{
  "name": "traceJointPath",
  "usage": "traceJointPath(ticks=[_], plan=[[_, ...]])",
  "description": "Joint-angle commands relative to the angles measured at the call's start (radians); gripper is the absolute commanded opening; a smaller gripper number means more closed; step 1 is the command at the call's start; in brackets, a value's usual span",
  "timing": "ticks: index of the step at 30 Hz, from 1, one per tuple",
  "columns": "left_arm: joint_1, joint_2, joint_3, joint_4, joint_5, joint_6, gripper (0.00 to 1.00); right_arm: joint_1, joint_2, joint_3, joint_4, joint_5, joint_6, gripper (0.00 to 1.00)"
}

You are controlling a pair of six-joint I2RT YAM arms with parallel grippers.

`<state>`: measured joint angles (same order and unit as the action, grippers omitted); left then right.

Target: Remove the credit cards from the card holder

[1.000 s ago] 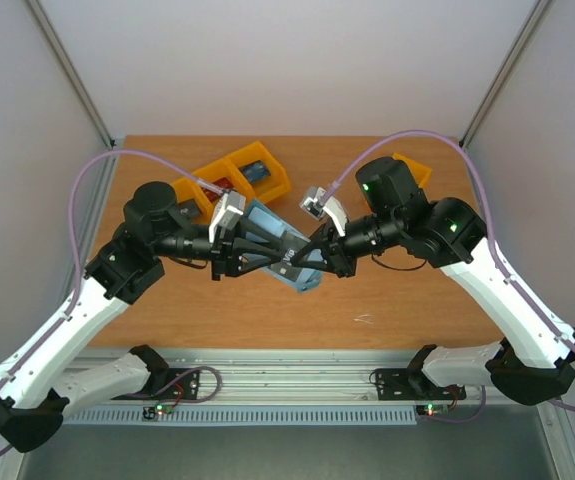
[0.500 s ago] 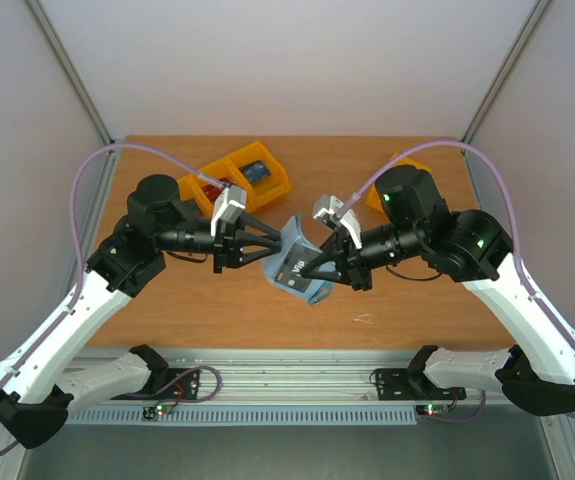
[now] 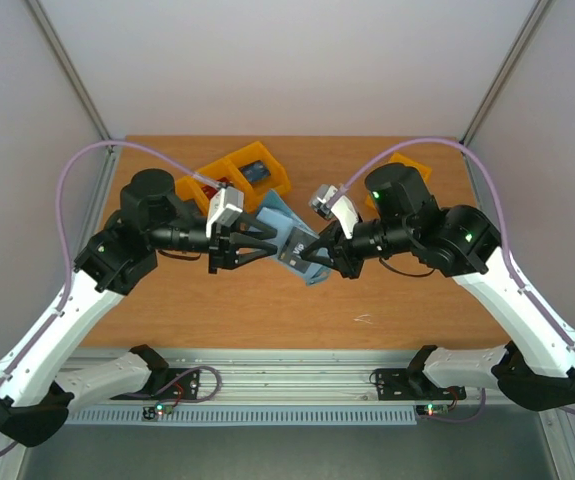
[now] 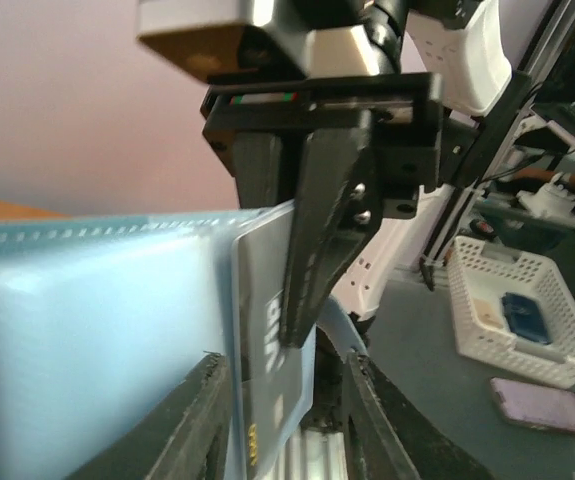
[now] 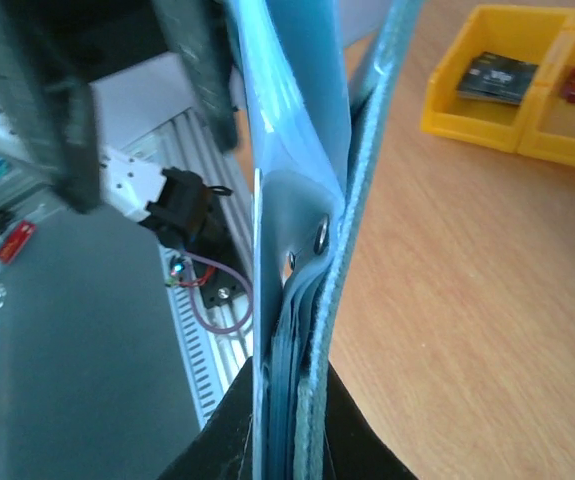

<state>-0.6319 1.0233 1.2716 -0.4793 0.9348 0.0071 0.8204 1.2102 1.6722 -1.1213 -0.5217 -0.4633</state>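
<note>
The blue-teal card holder (image 3: 279, 222) hangs above the table between both arms. My right gripper (image 3: 312, 255) is shut on its lower edge; in the right wrist view the wallet's layers (image 5: 302, 130) are pinched at my right gripper (image 5: 292, 375), with two snap studs showing. A dark grey credit card (image 3: 293, 252) sticks out of a pocket. In the left wrist view that card (image 4: 267, 330) and the light blue panel (image 4: 97, 330) lie between the spread fingers of my left gripper (image 4: 282, 362), which is open. My left gripper (image 3: 272, 243) reaches in from the left.
Orange bins (image 3: 237, 175) stand at the back left, holding a blue card (image 3: 257, 172) and a red card (image 3: 217, 183). Another orange bin (image 3: 407, 170) sits behind the right arm. The right wrist view shows the bins (image 5: 507, 110) beyond the wallet.
The right gripper carried the wallet right and down, then back up and left. The left gripper barely moved.
</note>
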Motion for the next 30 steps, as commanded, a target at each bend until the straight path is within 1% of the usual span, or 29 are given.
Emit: traceJointPath(ticks=[1, 4, 6, 8, 9, 11, 15, 19, 23, 27, 30], plan=[[0.021, 0.005, 0.086, -0.068, -0.055, 0.134, 0.36, 0.007, 0.022, 0.035, 0.016, 0.117, 0.043, 0.01], [0.029, 0.01, 0.127, -0.09, -0.056, 0.183, 0.35, 0.006, 0.032, 0.04, 0.007, 0.157, 0.064, 0.01], [0.02, 0.009, 0.127, -0.1, 0.038, 0.223, 0.33, 0.007, 0.036, 0.045, 0.005, 0.162, 0.072, 0.01], [-0.026, 0.009, 0.087, -0.095, 0.064, 0.225, 0.29, 0.007, 0.035, 0.045, 0.009, 0.155, 0.079, 0.01], [-0.058, 0.01, 0.064, -0.091, 0.054, 0.218, 0.29, 0.006, 0.034, 0.047, 0.011, 0.152, 0.081, 0.01], [-0.08, 0.015, 0.027, -0.064, 0.012, 0.196, 0.28, 0.006, 0.035, 0.051, 0.011, 0.142, 0.083, 0.01], [-0.083, 0.035, 0.01, -0.015, -0.111, 0.114, 0.26, 0.007, 0.033, 0.056, 0.004, 0.122, 0.086, 0.01], [-0.083, 0.04, 0.015, -0.014, -0.21, 0.101, 0.26, 0.007, 0.033, 0.055, 0.006, 0.104, 0.081, 0.01], [-0.083, 0.036, 0.008, -0.035, -0.236, 0.122, 0.27, 0.007, 0.032, 0.051, 0.008, 0.078, 0.069, 0.01], [-0.081, 0.042, 0.001, -0.034, -0.273, 0.115, 0.26, 0.007, 0.03, 0.052, 0.016, 0.008, 0.047, 0.01], [-0.081, 0.057, 0.008, -0.028, -0.233, 0.125, 0.26, 0.008, 0.03, 0.05, 0.027, -0.047, 0.033, 0.01]])
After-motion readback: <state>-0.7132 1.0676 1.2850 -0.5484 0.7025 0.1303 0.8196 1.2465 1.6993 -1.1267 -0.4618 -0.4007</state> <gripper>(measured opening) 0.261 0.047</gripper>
